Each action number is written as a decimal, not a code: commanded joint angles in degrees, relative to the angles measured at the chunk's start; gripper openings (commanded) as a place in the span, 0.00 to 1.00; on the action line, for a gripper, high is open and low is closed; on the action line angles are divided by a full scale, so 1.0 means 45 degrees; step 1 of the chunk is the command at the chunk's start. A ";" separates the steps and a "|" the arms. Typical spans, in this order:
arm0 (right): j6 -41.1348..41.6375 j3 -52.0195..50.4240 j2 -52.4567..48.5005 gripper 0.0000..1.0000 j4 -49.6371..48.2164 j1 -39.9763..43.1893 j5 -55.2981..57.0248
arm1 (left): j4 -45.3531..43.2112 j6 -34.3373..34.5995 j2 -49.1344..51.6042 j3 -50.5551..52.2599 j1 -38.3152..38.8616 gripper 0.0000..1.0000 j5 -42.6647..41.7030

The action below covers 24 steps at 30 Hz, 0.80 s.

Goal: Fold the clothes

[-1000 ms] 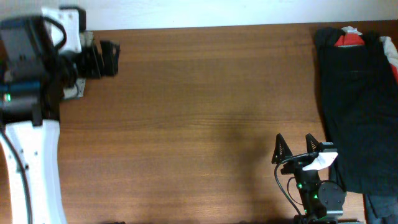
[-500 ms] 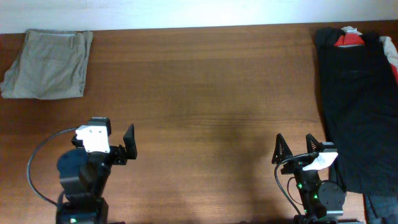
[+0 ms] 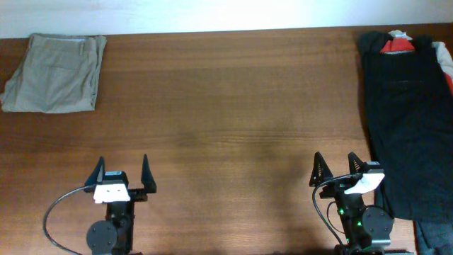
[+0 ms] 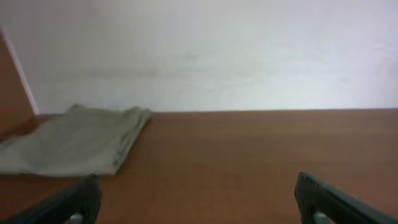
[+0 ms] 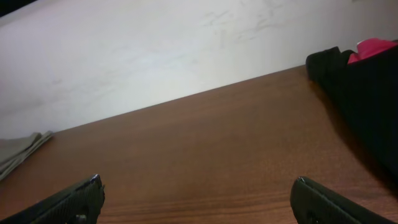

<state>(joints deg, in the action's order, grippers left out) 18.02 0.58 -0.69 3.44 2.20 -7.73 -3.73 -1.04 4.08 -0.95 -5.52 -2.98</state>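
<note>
Folded khaki trousers lie at the table's far left corner; they also show in the left wrist view and at the left edge of the right wrist view. A pile of black clothes with a red garment lies along the right edge; it also shows in the right wrist view. My left gripper is open and empty near the front edge at the left. My right gripper is open and empty near the front edge, just left of the black pile.
The wooden table spans the whole view. A white wall runs behind its far edge. A pink cloth edge shows at the far right by the black pile.
My left arm has drawn back from the far left corner, leaving the folded khaki trousers there, and now rests at the front edge. The right arm has not moved.
</note>
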 commanded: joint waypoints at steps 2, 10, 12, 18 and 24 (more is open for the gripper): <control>0.0058 -0.0058 0.0097 0.99 0.0083 -0.0068 0.0068 | 0.1792 0.0029 -0.0845 0.0102 0.0029 0.99 0.0865; 0.0058 -0.0058 0.0097 0.99 0.0083 -0.0068 0.0068 | 0.1889 0.0034 -0.0840 0.0097 0.0029 0.99 0.0855; 0.0058 -0.0058 0.0097 0.99 0.0083 -0.0068 0.0068 | 0.1889 0.0034 -0.0840 0.0097 0.0029 0.99 0.0855; 0.0058 -0.0058 0.0092 0.99 0.0083 -0.0068 0.0068 | 0.1889 0.0034 -0.0840 0.0097 0.0029 0.99 0.0855; 0.0058 -0.0058 0.0087 0.99 0.0083 -0.0068 0.0068 | 0.1889 0.0034 -0.0840 0.0097 0.0029 0.99 0.0855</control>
<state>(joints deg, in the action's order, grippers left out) 18.00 0.58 -0.69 3.44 2.20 -7.73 4.64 -1.04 0.95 -0.84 -5.52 0.30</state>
